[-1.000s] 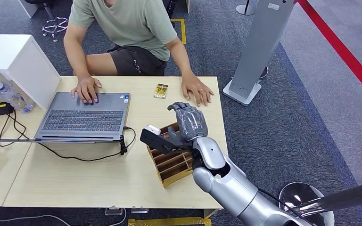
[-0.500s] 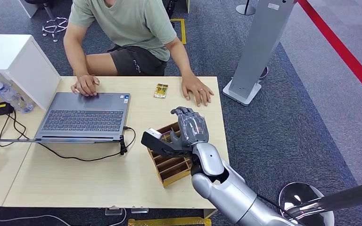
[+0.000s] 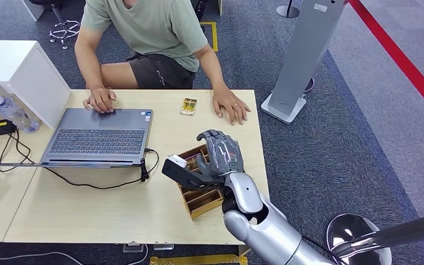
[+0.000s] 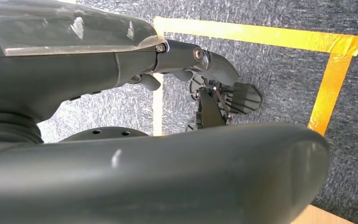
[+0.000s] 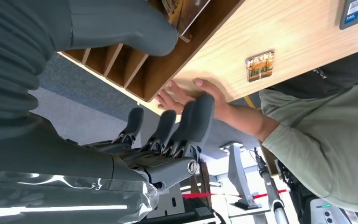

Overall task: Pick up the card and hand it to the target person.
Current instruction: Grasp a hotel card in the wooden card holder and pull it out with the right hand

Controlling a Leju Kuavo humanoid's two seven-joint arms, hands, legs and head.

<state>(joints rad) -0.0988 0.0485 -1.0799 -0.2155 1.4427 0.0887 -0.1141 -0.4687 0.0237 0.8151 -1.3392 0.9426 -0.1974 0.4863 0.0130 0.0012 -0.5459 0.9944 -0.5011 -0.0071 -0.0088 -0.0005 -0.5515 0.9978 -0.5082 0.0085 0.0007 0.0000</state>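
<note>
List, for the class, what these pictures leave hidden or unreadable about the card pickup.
- Head view: the right hand covers part of the wooden slotted holder, so whether its fingers touch a card cannot be told.
- Right wrist view: the thumb hides most of the card in the holder, and the picture's edge cuts it off.
- Head view: the print on the small card near the person's hand is too small.

Your right hand (image 3: 221, 154) is matt grey plastic with a ribbed cover; the arm (image 3: 270, 221) behind it is glossy silver metal. The rack (image 3: 201, 196) under it is bare, smooth wood. The table (image 3: 88, 215) has a pale, smooth wood-grain top. At 12 o'clock from the rack, the card (image 3: 188, 106) looks glossy. The floor (image 3: 331, 143) is rough grey carpet. The person's shirt (image 3: 149, 25) is matt cloth.
</note>
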